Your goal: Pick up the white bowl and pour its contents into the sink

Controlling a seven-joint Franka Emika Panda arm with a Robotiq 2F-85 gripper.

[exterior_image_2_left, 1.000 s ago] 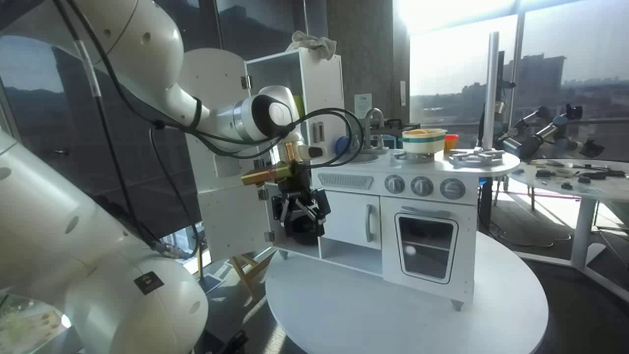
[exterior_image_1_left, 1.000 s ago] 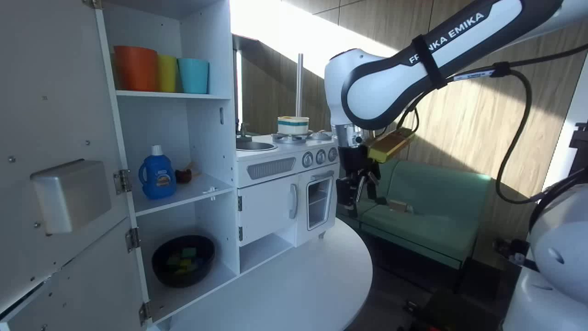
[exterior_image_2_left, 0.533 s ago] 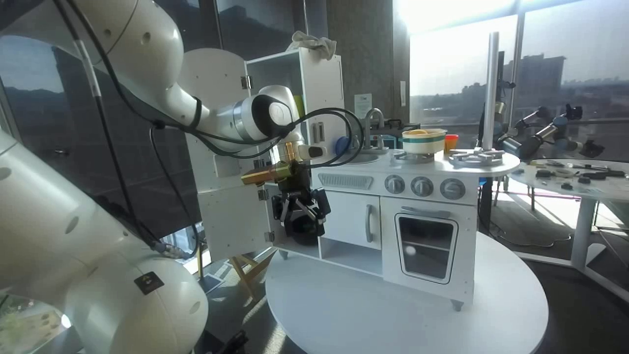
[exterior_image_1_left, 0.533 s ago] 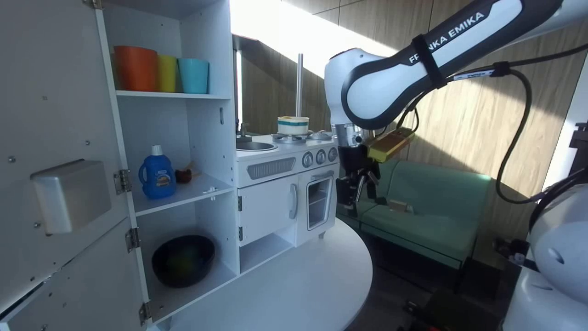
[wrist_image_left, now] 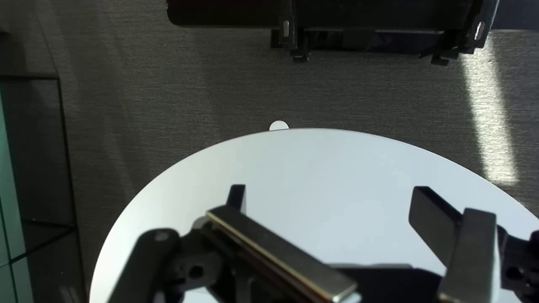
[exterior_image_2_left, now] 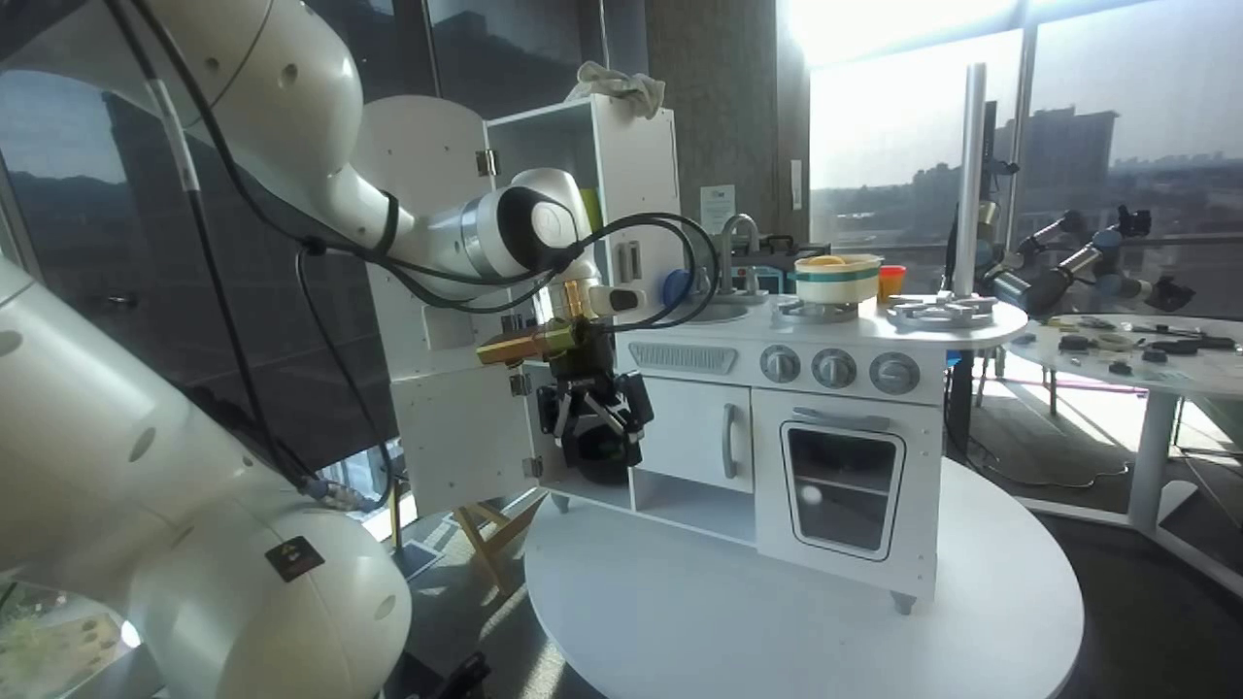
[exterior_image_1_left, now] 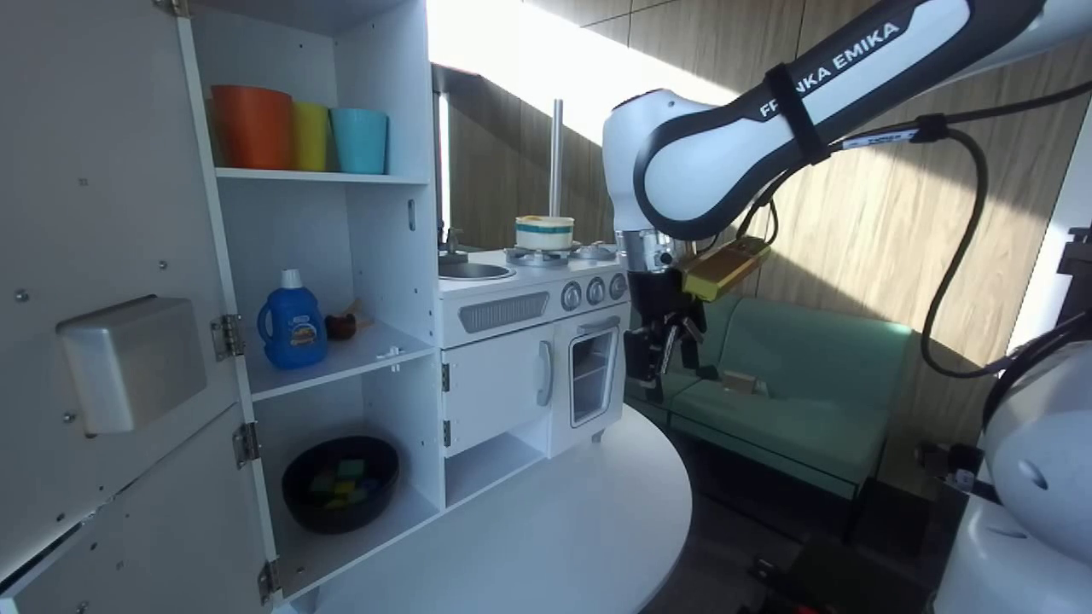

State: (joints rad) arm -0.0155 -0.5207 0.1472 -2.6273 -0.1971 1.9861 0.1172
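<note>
The white bowl (exterior_image_1_left: 544, 234) with a green band stands upright on a stove burner of the toy kitchen; it also shows in an exterior view (exterior_image_2_left: 837, 282). Something yellow-orange (exterior_image_2_left: 825, 260) shows at its rim; the rest of its inside is hidden. The sink (exterior_image_1_left: 474, 271) is a small round basin in the counter beside the burner, with a tap behind it; it is partly hidden by cables in an exterior view (exterior_image_2_left: 721, 313). My gripper (exterior_image_1_left: 681, 381) hangs pointing down in front of the kitchen, lower than the counter and apart from the bowl. In the wrist view its fingers (wrist_image_left: 328, 202) are wide apart with nothing between them.
The round white table (wrist_image_left: 320, 147) lies under the kitchen. A tall cabinet with open doors holds cups (exterior_image_1_left: 252, 126), a blue bottle (exterior_image_1_left: 294, 322) and a dark bowl (exterior_image_1_left: 341, 512) of blocks. An upright metal pole (exterior_image_2_left: 969, 184) stands by the far burner. A green sofa (exterior_image_1_left: 802, 384) is behind.
</note>
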